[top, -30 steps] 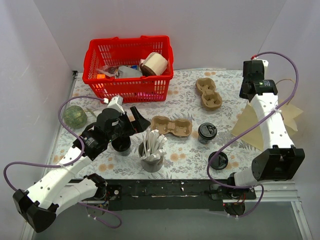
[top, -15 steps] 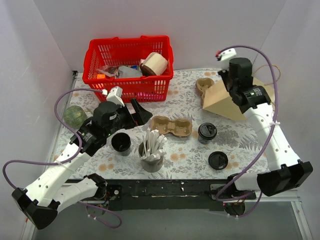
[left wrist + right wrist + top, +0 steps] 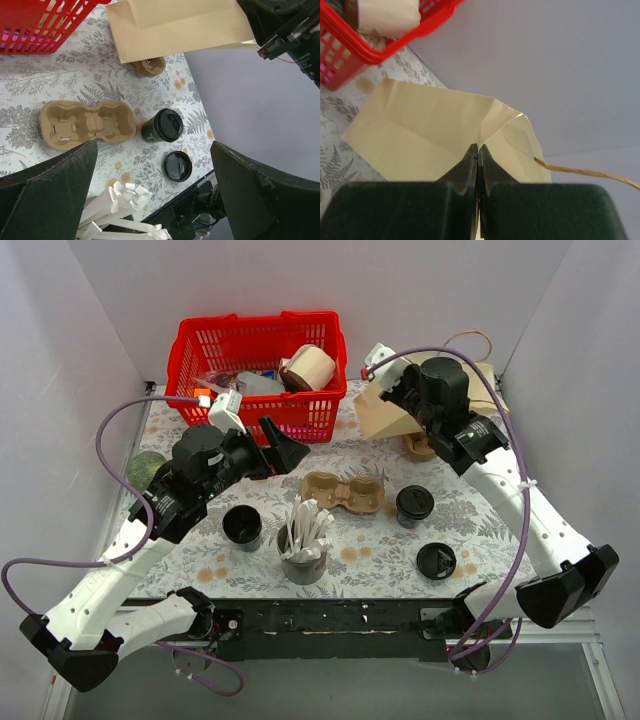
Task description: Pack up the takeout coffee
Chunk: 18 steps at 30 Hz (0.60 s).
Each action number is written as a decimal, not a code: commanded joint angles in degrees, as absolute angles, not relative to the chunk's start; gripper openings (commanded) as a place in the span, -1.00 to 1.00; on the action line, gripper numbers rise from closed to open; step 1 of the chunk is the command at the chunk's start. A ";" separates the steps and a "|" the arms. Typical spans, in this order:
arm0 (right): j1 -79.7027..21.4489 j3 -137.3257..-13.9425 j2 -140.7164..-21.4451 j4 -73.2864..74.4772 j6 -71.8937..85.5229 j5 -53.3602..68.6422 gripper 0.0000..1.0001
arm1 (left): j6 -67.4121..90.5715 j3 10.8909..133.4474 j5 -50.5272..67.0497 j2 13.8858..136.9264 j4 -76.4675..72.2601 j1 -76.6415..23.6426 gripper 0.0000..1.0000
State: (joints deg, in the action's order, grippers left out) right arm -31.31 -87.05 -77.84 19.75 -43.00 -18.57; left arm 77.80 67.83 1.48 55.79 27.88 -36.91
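The right hand, pinched shut on the brown paper bag, is swinging it in from the table's right edge toward the red basket — the packing place is arriving — while the lidded takeout coffee is standing untouched mid-table and the left hand is hovering wide open, empty.

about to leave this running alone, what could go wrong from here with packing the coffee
The right gripper pinches the paper bag only by a thin fold at its edge; it may slip or tear.
The bag is still in the air, so the coffee cup may not go in until it is set down.
The cardboard carrier lies between the open left gripper and the coffee cup; a low reach might shove it.
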 commanded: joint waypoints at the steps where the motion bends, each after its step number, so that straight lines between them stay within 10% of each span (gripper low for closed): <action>1: -35.41 -88.15 -75.93 9.93 -48.34 -12.29 -0.97 | 76.55 70.05 -1.40 55.81 29.79 -36.65 0.96; 18: -45.00 -83.85 -75.23 17.83 -46.41 1.05 -0.97 | 74.80 79.44 -11.94 63.18 34.01 -36.65 0.96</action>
